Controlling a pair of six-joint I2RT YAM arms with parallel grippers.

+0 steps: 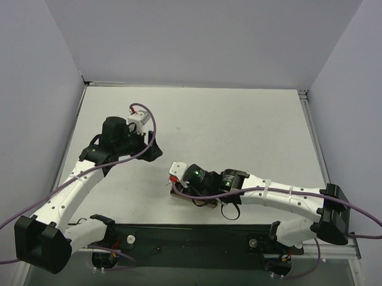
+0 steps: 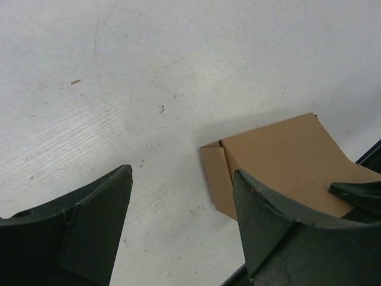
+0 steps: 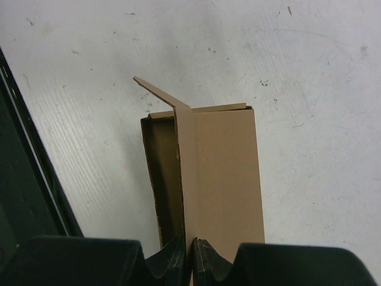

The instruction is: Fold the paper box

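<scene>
The paper box [image 3: 223, 173] is a brown cardboard box lying on the white table, partly folded, with one long side open and a small end flap sticking up. My right gripper [image 3: 191, 253] is shut on the edge of the box's upright wall at its near end. From above, the right gripper [image 1: 177, 183] covers most of the box [image 1: 176, 193]. My left gripper [image 2: 181, 220] hangs open over bare table, apart from the box [image 2: 280, 158], which lies just past its right finger [image 2: 268, 220]. From above, the left gripper [image 1: 153, 151] sits up and to the left of the box.
The black base rail [image 1: 194, 238] runs along the table's near edge, close in front of the box, and shows as a dark strip [image 3: 27, 179] in the right wrist view. Grey walls enclose the table on three sides. Purple cables loop off both arms.
</scene>
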